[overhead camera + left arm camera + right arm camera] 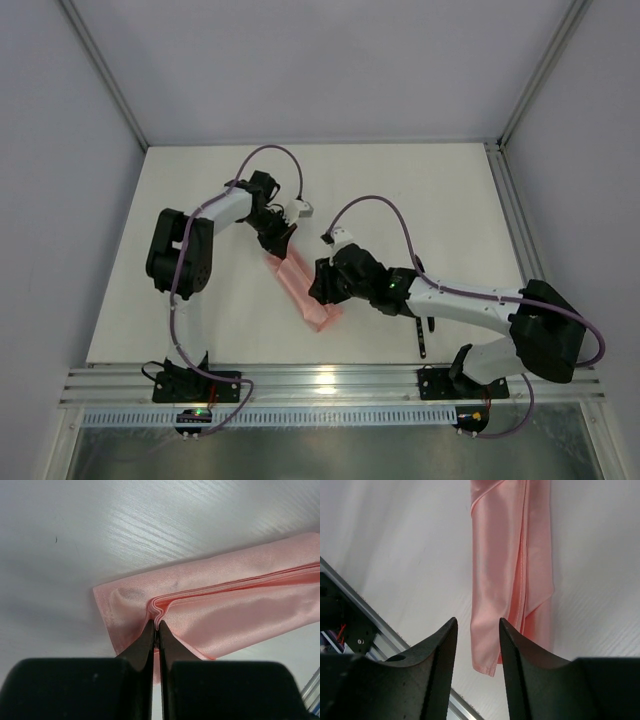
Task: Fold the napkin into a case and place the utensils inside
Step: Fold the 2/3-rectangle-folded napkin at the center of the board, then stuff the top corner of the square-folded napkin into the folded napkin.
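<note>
Two black grippers met over your napkin [300, 288], which lay near the middle of the white table [420, 200], folded into a narrow, layered strip. In the top view it ran from 11 o'clock down to 5 o'clock, far end under the left arm and near end under the right.

The cloth was thin and salmon-pink with a soft satin sheen. In the left wrist view the napkin [235, 605] showed a fine weave, a stitched hem at its short end, and several folded edges stacked like pages along a seam down its length. A faint dimple sat near the closed corner at 10 o'clock. The table under it looked finely ribbed and matte.

Your left gripper [156, 626] had its wedge-shaped jaws pressed together, clamped on that stack of edges where the layers curled up against the tips. From above, the left gripper [281, 243] sat at the strip's far end.

Your right gripper [477, 622] had its curved, smooth jaws apart with nothing between them, hanging above the near end of the napkin [495, 580]. Here the strip looked glossy and tapered, with one flap overlapping toward 3 o'clock and a rounded bottom corner. A ridged metal rail [375, 630] crossed at 8 o'clock. In the top view the right gripper [322, 290] was over the strip's near half.

At least two slim dark utensils [423, 342] lay to the right of the napkin, well apart from it, beside the right forearm; their type was too small to tell.
</note>
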Robot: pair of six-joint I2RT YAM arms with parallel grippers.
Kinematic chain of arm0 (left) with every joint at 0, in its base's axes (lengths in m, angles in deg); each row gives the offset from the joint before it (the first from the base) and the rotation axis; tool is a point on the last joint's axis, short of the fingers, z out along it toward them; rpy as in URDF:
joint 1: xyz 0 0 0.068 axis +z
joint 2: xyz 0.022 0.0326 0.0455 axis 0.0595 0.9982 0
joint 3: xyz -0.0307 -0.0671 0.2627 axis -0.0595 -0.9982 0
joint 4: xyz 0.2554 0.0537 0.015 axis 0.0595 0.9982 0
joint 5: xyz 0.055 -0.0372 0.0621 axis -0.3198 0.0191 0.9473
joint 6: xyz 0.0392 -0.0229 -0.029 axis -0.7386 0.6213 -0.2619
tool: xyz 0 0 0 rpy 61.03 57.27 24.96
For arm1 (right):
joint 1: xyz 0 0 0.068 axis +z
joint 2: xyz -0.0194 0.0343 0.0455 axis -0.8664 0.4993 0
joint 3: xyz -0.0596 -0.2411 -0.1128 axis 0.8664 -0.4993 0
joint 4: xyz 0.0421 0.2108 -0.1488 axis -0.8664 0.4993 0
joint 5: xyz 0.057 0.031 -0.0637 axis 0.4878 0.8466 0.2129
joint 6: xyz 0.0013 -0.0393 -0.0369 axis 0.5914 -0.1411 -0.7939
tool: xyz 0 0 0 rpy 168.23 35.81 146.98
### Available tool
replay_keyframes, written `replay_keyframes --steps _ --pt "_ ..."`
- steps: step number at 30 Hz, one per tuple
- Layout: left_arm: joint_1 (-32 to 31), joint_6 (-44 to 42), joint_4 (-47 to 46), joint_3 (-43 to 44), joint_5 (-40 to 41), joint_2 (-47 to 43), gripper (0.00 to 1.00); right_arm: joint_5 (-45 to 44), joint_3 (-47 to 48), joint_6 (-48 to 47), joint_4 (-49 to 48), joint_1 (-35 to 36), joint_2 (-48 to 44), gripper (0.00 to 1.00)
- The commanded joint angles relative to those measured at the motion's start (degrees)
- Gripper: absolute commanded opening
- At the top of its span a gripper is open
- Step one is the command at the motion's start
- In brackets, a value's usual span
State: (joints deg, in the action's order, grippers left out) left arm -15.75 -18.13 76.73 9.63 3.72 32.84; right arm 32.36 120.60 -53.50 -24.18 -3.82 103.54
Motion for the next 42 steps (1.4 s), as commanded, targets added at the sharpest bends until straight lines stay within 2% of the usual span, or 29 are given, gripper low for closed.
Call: replay_keyframes --steps 1,7,17,23,32,37,40,41,42 --pt "0.2 2.0 -0.2 -1.5 1.7 -0.8 0.00 1.0 0.2 3.9 -6.1 1.2 1.7 0.41" --pt "0.2 4.2 -0.7 -1.7 1.8 -0.3 0.00 2.4 -0.3 7.0 -4.1 1.6 4.3 0.23" --pt "0.3 5.3 -1.8 -3.5 1.2 -1.2 0.00 0.0 -0.1 8.8 3.9 2.2 9.6 0.23" --pt "0.4 6.0 -2.9 -5.3 0.7 -3.0 0.00 -2.4 -0.9 8.9 3.3 1.5 11.6 0.37" --pt "0.8 5.9 -3.6 -7.9 0.2 -4.3 0.00 -3.0 -2.2 8.0 0.3 -2.1 12.4 0.47" --pt "2.1 5.9 -2.9 -9.1 -0.8 -5.4 0.00 -1.1 -2.3 6.4 -2.6 -3.6 15.8 0.49" --pt "3.4 6.3 -2.9 -9.8 0.0 -6.5 0.00 0.1 -3.5 5.6 -6.0 -4.6 16.9 0.43" --pt "4.1 6.6 -2.9 -9.7 0.3 -6.6 0.00 0.6 -4.2 5.3 -6.9 -5.0 17.3 0.39" --pt "4.5 7.0 -3.0 -9.7 0.5 -6.6 0.00 2.0 -4.6 5.0 -7.7 -5.0 17.5 0.31"
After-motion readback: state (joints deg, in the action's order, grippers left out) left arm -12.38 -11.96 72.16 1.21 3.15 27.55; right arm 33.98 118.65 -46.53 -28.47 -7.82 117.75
